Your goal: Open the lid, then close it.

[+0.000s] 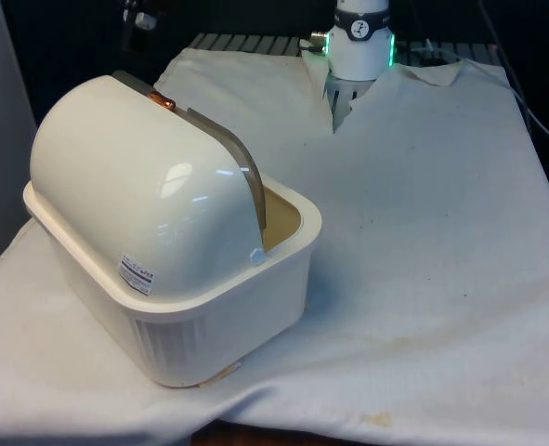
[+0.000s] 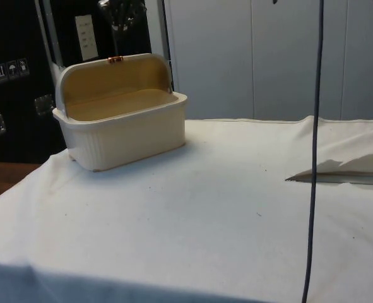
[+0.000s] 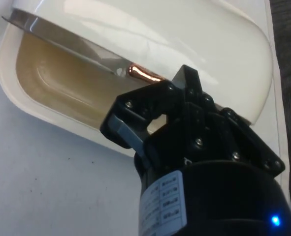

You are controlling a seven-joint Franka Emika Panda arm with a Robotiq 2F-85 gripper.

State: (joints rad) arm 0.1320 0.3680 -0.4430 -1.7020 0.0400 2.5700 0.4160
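white cloth (image 2: 192, 233) lies nearest, covering the table. bread box (image 1: 176, 279), cream, stands on it, below the jaws. its domed lid (image 1: 135, 177) is rolled back, leaving the tan interior (image 2: 120, 104) exposed; the lid's smoky translucent edge (image 1: 246, 181) arcs over the opening. copper handle (image 3: 144, 73) sits at the lid's edge, just beyond the fingertips and apart from them. gripper (image 3: 135, 125), black, hovers above the box, close to the handle. jaws stand parted with only a narrow gap; nothing is held between them.
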